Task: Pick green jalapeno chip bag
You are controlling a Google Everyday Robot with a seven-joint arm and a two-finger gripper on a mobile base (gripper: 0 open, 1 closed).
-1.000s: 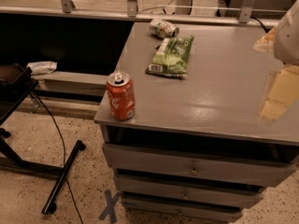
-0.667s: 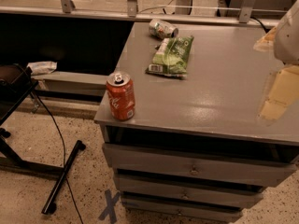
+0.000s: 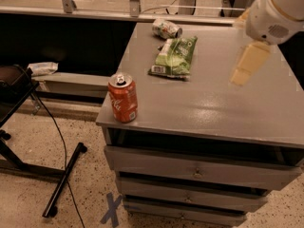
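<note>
The green jalapeno chip bag lies flat on the grey cabinet top, towards the back left, with its white barcode label at the near end. My gripper hangs over the cabinet top to the right of the bag, apart from it and holding nothing I can see. The white arm comes in from the upper right corner.
A crushed silver-green can lies just behind the bag. A red-orange soda can stands upright at the front left corner. Drawers are below. A black stand and cable are on the floor to the left.
My gripper has moved left and farther back over the cabinet top, closer to the bag. The bag and both cans have not moved.
</note>
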